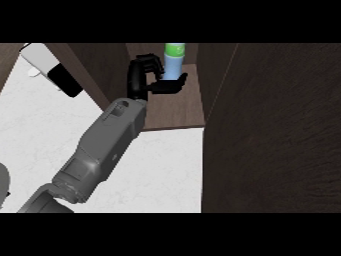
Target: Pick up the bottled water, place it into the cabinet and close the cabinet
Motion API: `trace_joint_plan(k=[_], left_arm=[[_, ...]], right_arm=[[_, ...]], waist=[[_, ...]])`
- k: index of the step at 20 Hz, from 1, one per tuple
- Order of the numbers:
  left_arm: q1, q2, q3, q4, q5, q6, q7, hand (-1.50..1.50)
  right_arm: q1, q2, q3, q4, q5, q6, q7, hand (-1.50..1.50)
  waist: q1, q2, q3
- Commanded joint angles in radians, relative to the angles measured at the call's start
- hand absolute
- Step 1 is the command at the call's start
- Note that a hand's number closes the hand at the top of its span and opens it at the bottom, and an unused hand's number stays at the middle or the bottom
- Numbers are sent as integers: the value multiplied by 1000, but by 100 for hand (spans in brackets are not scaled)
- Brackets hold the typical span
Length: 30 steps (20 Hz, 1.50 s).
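Grey forearm (103, 145) runs from lower left up to center. Left hand (149, 77) at upper center, inside the cabinet (174, 107): fingers and thumb curled round the bottled water (175, 60), which stands upright over the shelf, green top above the fingers. Cabinet door (284, 130) fills the right side.

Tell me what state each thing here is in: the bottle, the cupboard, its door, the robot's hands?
Bottled water: upright, inside the cabinet held in the left hand above its shelf.
Cabinet: open, bottle inside.
Cabinet door: swung open, standing at the right.
Left hand: inside the cabinet holding the bottle, fingers curled, thumb against the bottle.
Right hand: not in view.
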Motion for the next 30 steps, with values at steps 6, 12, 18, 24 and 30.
trace_joint_plan(k=[6,12,18,24,30], left_arm=[[-115,0,6,157,-17,39,4,-150],[-123,0,27,203,-38,2,-66,-150],[-149,0,77,163,-1,-88,-138,-150],[-158,0,67,138,11,-124,-189,-150],[-76,0,20,43,92,-146,-206,-150]], right_arm=[[-8,6,-12,-42,-51,21,2,-150],[-28,-17,-1,-74,-60,-25,47,-150],[-35,-7,6,-73,-40,-36,46,-150],[-33,-15,-30,-105,-77,-58,64,-150],[-18,17,0,-148,-43,-73,101,-150]], waist=[[-12,3,1],[3,7,0],[3,7,0],[9,-3,0],[13,-14,0]])
